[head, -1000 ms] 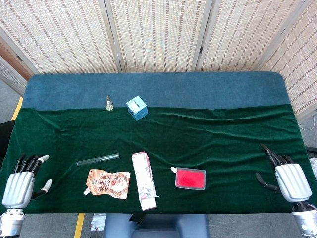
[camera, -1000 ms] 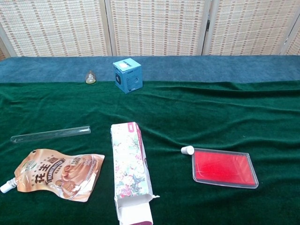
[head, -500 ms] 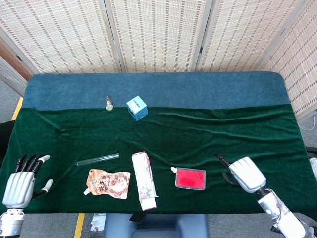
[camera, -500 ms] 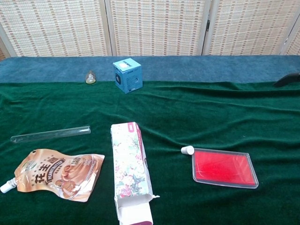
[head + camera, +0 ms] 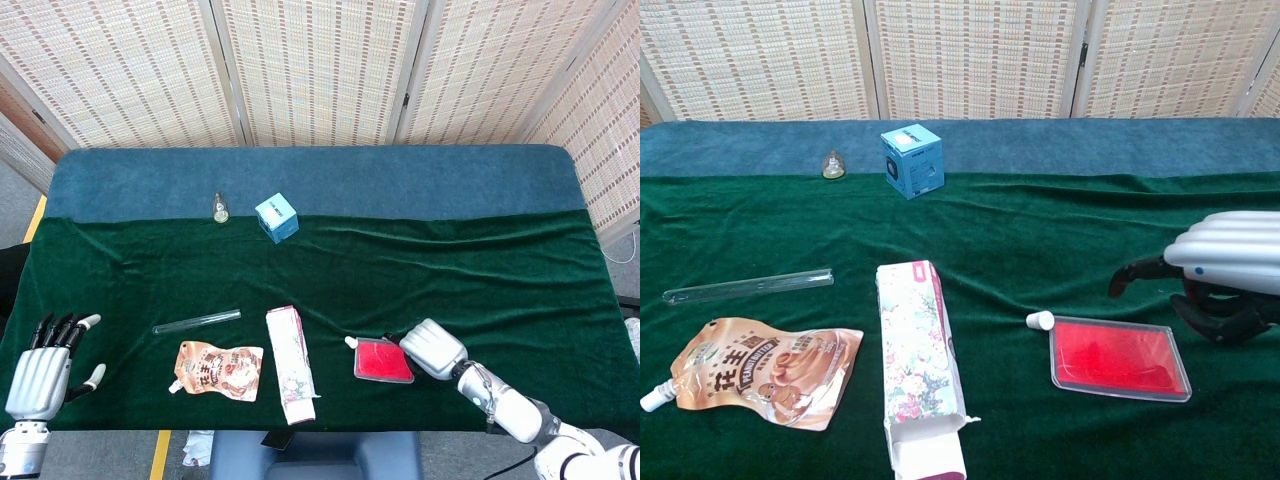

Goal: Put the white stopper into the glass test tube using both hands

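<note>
The small white stopper [image 5: 351, 342] [image 5: 1040, 320] lies on the green cloth at the left corner of a red flat case [image 5: 1117, 357]. The glass test tube [image 5: 196, 321] [image 5: 747, 286] lies on its side further left, empty. My right hand [image 5: 432, 348] [image 5: 1220, 272] hovers over the right end of the red case, fingers apart and holding nothing, a short way right of the stopper. My left hand [image 5: 42, 368] rests open at the table's front left corner, well left of the tube; the chest view does not show it.
A flowered carton [image 5: 291, 364] lies between tube and stopper. A brown snack pouch [image 5: 217, 369] sits just in front of the tube. At the back stand a blue cube box [image 5: 276, 217] and a small glass bottle [image 5: 220, 208].
My right hand has swept in from the table's right edge to above the red case, close to the stopper. The left hand and all objects stayed put.
</note>
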